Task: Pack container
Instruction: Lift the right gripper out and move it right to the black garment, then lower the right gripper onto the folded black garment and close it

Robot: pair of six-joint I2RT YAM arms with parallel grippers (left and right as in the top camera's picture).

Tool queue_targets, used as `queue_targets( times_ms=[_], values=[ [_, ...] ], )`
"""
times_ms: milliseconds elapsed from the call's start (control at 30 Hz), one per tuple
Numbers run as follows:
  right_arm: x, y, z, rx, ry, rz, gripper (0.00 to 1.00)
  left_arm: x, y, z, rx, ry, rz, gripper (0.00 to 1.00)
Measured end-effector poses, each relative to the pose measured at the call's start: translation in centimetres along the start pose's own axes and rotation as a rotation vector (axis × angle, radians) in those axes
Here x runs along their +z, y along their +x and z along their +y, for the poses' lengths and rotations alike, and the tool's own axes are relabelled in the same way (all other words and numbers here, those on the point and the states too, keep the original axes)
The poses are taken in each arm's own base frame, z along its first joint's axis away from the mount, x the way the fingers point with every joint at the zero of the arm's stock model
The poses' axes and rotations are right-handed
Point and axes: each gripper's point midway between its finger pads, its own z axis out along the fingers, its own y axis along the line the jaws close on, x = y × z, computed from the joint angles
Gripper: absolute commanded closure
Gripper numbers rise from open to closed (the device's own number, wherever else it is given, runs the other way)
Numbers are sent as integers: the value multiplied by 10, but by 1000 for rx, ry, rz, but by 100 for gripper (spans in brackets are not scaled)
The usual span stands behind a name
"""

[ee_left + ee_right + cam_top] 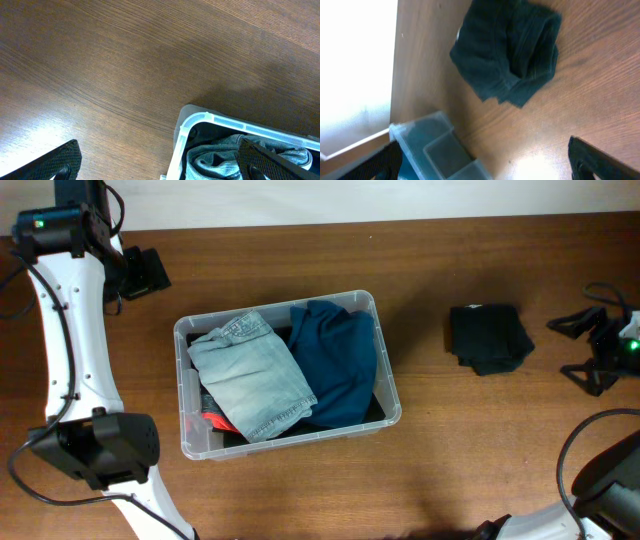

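The container (275, 302), a clear plastic tub, stands mid-table. Inside lie folded light denim jeans (250, 375), a dark teal garment (340, 360) and something red (212, 420) at the front left. A folded black garment (488, 337) lies on the table to its right. My left gripper (150, 273) hangs open behind the tub's back left corner. In the left wrist view that corner (192, 125) and the denim (215, 160) show between its fingers (55, 162). My right gripper (572, 347) is open at the far right, empty, facing the black garment (507, 50) and the tub (435, 150).
The brown wooden table (450, 450) carries only the tub and the black garment. Its back edge (400, 220) meets a pale wall. White arm links and cables run down the left side (70, 350), and a cable loops at the front right (580, 460).
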Motion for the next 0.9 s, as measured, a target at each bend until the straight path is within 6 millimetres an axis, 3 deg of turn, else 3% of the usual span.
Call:
queue_targets(
  times_ms=[233, 467, 900],
  values=[
    [26, -3, -21, -56, -32, -37, 2, 0, 0, 0, 0, 0, 0, 1],
    [44, -7, -41, 5, 5, -61, 2, 0, 0, 0, 0, 0, 0, 1],
    [100, -7, -24, -54, 71, -40, 2, 0, 0, 0, 0, 0, 0, 0]
  ],
)
